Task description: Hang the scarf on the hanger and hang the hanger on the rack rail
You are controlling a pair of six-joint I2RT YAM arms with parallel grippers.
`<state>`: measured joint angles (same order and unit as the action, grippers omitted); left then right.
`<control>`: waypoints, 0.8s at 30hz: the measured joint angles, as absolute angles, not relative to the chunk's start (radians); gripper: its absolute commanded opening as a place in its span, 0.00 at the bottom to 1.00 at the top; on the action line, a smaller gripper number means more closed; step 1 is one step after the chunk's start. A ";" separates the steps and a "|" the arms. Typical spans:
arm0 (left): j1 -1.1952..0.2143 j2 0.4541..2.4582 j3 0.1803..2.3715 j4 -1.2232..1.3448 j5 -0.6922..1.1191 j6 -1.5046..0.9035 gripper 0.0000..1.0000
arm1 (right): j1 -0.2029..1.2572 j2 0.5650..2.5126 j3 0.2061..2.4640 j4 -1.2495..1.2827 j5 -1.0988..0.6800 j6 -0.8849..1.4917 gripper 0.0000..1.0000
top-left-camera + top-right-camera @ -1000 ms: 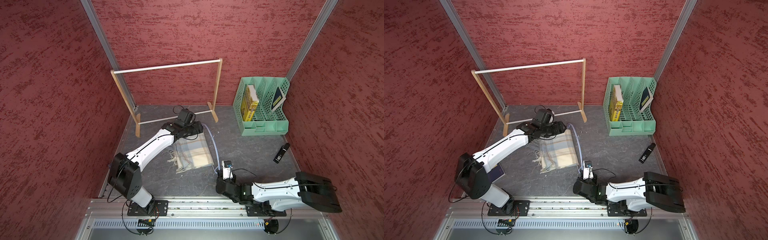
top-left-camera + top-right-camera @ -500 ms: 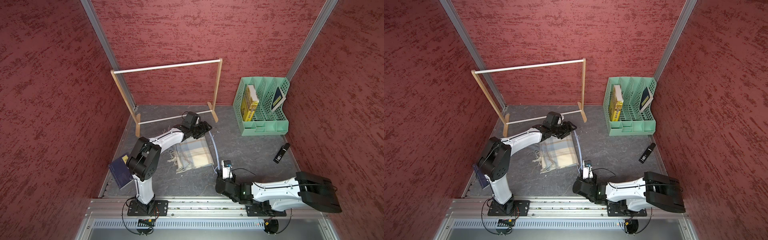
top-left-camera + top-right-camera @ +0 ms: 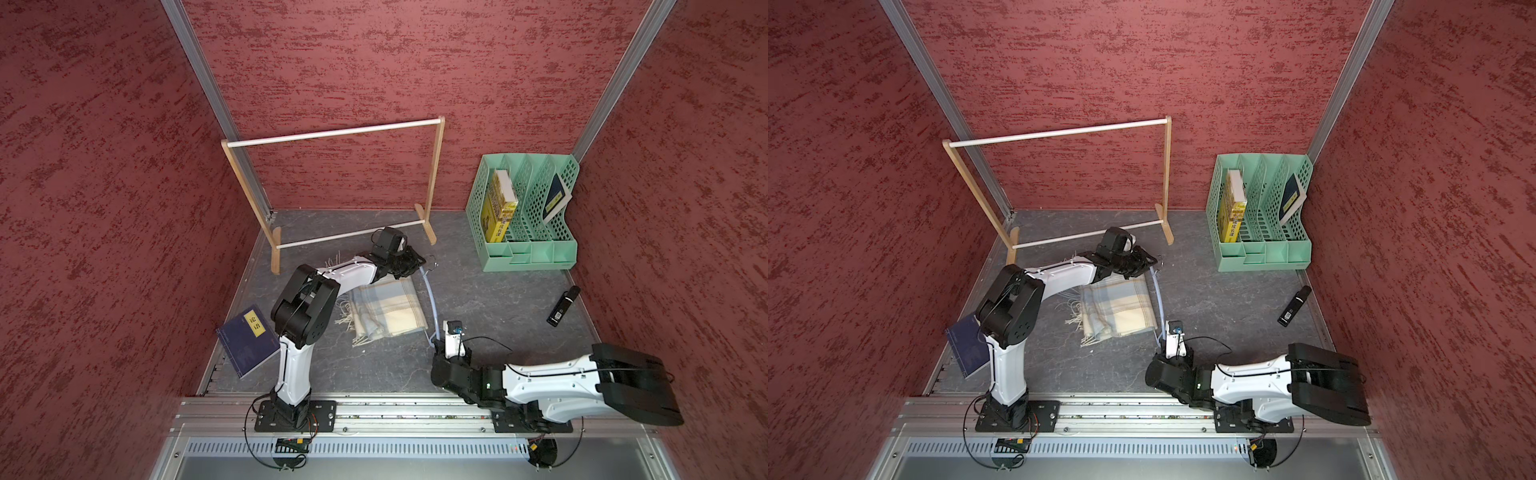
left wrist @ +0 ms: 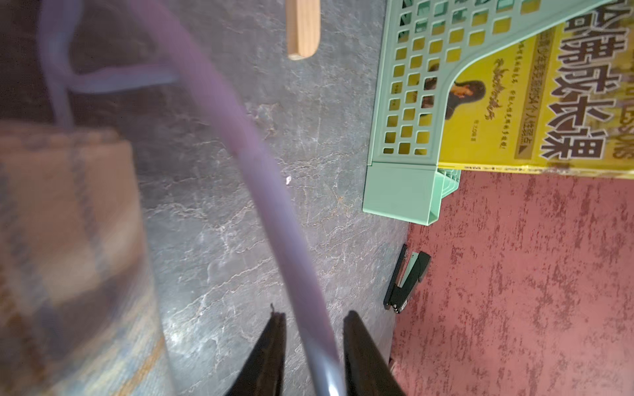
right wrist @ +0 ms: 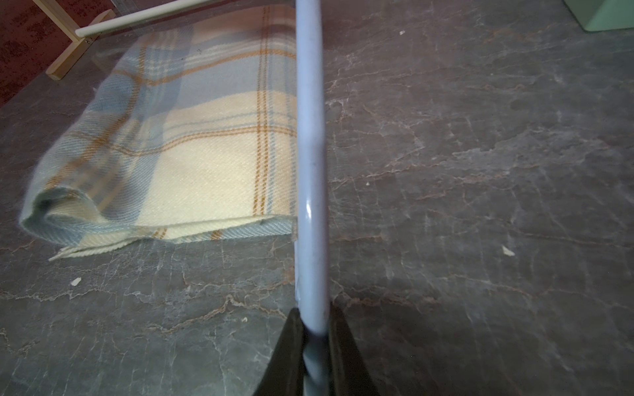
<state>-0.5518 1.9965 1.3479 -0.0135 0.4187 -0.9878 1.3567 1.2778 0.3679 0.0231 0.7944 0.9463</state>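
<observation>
The plaid scarf (image 3: 386,307) (image 3: 1117,307) lies folded flat on the grey table, fringe toward the left. Along its right edge runs the pale-blue hanger (image 3: 430,295) (image 3: 1158,299), its wire hook at the far end. My right gripper (image 3: 435,340) (image 5: 314,312) is shut on the hanger's (image 5: 308,137) near end, next to the scarf (image 5: 206,154). My left gripper (image 3: 415,264) (image 4: 314,315) is at the far end by the hook. Its fingers straddle the hanger's bar (image 4: 240,137) with a narrow gap still showing, so it reads as open.
A wooden rack with white rods (image 3: 332,133) stands at the back. A green file organizer (image 3: 528,249) holding books sits back right, and a black stapler (image 3: 563,305) lies right of the hanger. A dark blue book (image 3: 247,340) rests front left beside the left arm's base.
The left arm has swung right from the scarf's far edge to the hanger's hook end, and its jaws have narrowed round the bar. The right arm has stayed put.
</observation>
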 measured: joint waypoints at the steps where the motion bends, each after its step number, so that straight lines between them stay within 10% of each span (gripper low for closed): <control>1: -0.553 1.996 1.352 -0.011 0.419 -0.990 0.19 | 1.356 1.278 0.368 0.023 0.794 0.947 0.00; 12: -0.561 1.996 1.360 -0.006 0.426 -1.061 0.00 | 1.355 1.283 0.368 0.022 0.773 0.949 0.00; 24: -0.563 1.996 1.360 0.002 0.440 -1.065 0.00 | 1.352 1.206 0.234 0.216 0.727 0.852 0.37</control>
<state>-0.5629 1.9965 1.3598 0.0025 0.4404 -1.0649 1.3518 1.2060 0.2344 0.2157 0.7265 0.8524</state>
